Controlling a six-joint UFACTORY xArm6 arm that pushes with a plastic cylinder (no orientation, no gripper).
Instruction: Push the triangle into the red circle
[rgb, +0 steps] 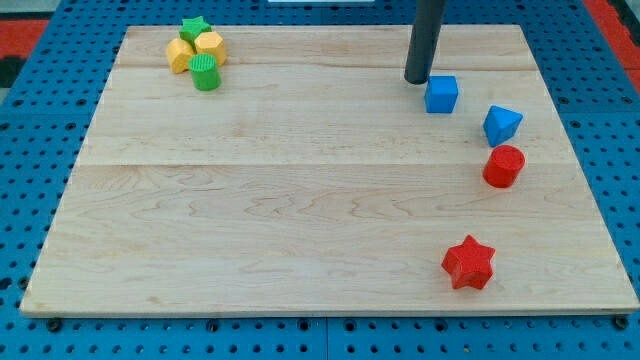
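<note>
The blue triangle block (502, 124) lies near the view's right edge of the wooden board (300, 200). The red circle block (503, 166) sits just below it, almost touching. My tip (417, 80) rests on the board at the view's upper right, just left of and slightly above a blue cube (441, 94). The tip is well to the left of the triangle, with the cube between them.
A red star (468, 263) lies toward the view's lower right. At the upper left a cluster holds a green star (193, 27), a yellow block (180, 55), a yellow hexagon (210, 45) and a green cylinder (205, 72).
</note>
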